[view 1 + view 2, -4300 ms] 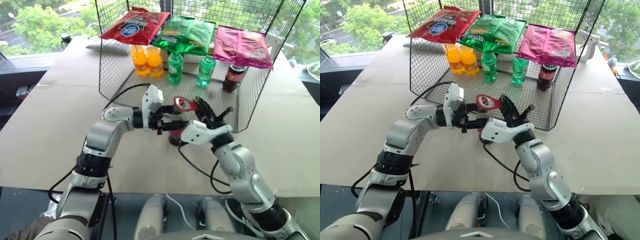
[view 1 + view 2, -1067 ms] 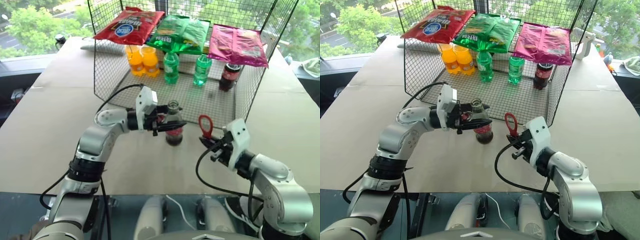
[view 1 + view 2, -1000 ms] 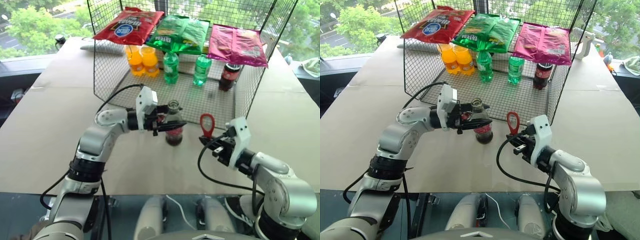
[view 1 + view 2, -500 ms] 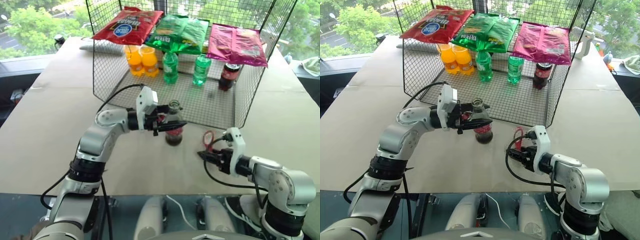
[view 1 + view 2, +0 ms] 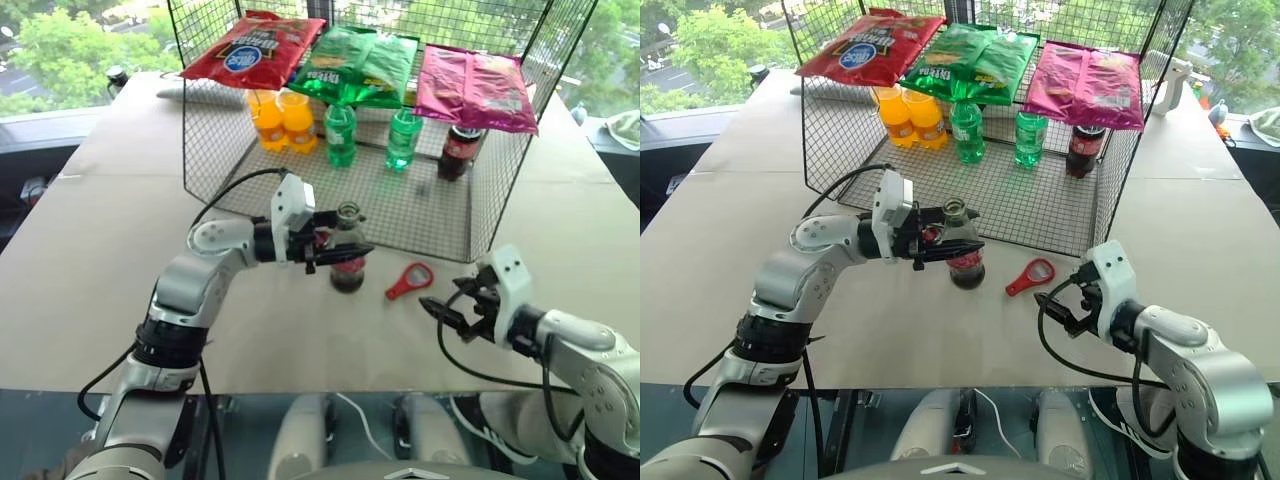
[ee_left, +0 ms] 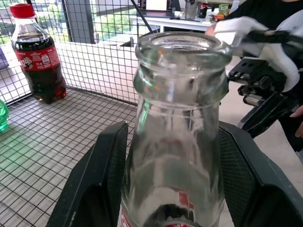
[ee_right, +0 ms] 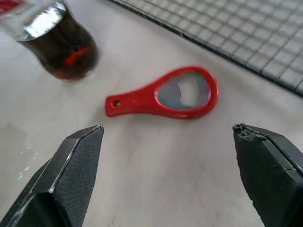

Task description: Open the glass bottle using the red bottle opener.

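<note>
Head views: you see the glass bottle point(image 5: 347, 255) standing upright on the smooth beige table point(image 5: 90, 260), just in front of the black wire-mesh rack point(image 5: 430, 215). It is clear glass with dark cola in its rounded lower part, and its mouth is uncapped. The left gripper point(image 5: 338, 252) reaches in level from the side and is clamped on the bottle's neck. The red bottle opener point(image 5: 408, 280) lies flat on the table beside the bottle, between it and the right gripper point(image 5: 446, 313), ring head toward the rack. The right gripper hovers near the opener, apart from it, holding nothing.

Left wrist view: you look along two black, finely textured fingers point(image 6: 97, 175) that flank the bottle's smooth clear neck, one pressed on each side. The round rim is bare. Behind, on the rack's mesh floor, stands a dark cola bottle with a red cap point(image 6: 38, 54).

Right wrist view: the flat red opener, with its oval ring head, grey metal insert and tapered handle with a small hole, lies beyond the two widely parted black fingers point(image 7: 66, 182); neither touches it. The glass bottle's dark base stands just past the handle end.
</note>
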Available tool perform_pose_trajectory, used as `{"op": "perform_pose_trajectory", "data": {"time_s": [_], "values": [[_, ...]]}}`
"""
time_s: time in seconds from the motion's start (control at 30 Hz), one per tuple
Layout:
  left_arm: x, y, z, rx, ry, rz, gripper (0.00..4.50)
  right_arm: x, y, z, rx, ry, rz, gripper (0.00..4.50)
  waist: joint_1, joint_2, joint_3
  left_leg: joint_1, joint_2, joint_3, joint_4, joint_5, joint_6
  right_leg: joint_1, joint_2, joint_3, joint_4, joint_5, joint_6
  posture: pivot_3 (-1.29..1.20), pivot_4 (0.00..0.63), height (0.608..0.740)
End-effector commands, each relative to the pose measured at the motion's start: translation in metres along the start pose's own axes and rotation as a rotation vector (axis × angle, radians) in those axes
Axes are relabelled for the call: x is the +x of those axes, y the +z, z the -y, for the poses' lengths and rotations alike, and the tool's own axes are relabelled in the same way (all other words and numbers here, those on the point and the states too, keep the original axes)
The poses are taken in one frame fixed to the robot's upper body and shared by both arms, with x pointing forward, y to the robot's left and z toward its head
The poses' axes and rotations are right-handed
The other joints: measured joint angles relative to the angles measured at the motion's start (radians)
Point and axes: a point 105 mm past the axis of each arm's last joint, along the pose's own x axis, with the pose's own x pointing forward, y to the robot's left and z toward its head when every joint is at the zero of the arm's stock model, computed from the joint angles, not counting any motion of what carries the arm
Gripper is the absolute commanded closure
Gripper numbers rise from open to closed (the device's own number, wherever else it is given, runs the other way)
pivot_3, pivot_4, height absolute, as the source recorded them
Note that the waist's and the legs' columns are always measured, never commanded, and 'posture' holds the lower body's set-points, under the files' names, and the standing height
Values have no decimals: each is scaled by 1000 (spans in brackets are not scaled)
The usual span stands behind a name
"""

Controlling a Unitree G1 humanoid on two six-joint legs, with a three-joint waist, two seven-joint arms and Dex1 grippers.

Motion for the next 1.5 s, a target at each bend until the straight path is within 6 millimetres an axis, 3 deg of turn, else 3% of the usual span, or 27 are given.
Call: {"op": "perform_pose_trajectory", "data": {"time_s": [0.03,0.3,0.33,0.37,0.43,0.7,0.87,0.93,1.03,1.2,1.5], "values": [[-7,12,-4,44,32,18,2291,-11,11,-15,-110,48,98,86,0,0,0,0,0,0,0,0,0,0,0,0,-1,0,0,0,150,740],[-8,12,-3,40,25,14,2291,-17,3,-15,-123,19,129,86,0,0,0,2,0,0,0,0,0,2,0,0,-3,-2,4,0,150,740],[-8,12,-3,40,25,14,1307,-16,2,-14,-126,17,127,0,0,0,0,2,0,0,0,0,0,2,0,0,-3,-2,3,0,150,740],[-8,11,-3,41,23,13,1152,-16,1,-14,-127,17,127,0,0,0,0,2,0,0,0,0,0,2,0,0,-3,-2,3,0,150,740],[-8,12,-3,43,23,14,341,-16,0,-14,-126,17,131,0,1,-1,0,2,0,0,0,0,0,2,0,0,-3,-2,3,0,150,740],[-9,12,-2,48,24,15,341,-16,-2,-12,-134,19,136,0,11,-1,0,2,0,0,0,0,0,4,0,0,-3,-2,3,0,150,740],[-21,12,-1,50,53,14,341,-21,9,-17,-179,35,221,0,14,-1,0,3,0,0,0,0,0,4,0,0,-3,-2,3,0,150,740],[-28,9,-2,70,105,3,341,-24,16,-20,-197,51,287,0,16,0,0,3,0,0,0,0,0,4,1,0,-3,-2,3,0,150,740],[-47,0,13,7,72,0,341,-32,21,-13,-204,46,312,0,12,0,0,3,0,1,0,0,0,4,0,1,-3,-1,3,0,150,740],[-75,-7,21,-100,113,17,145,-49,16,-3,-308,-22,295,0,26,0,0,4,1,0,0,0,0,4,0,0,-3,-2,3,0,150,740],[-110,-17,-5,-131,411,7,145,-78,0,-4,-347,-78,244,0,25,0,0,5,1,0,0,-2,-4,5,-1,0,-3,-2,2,0,150,740]]}}
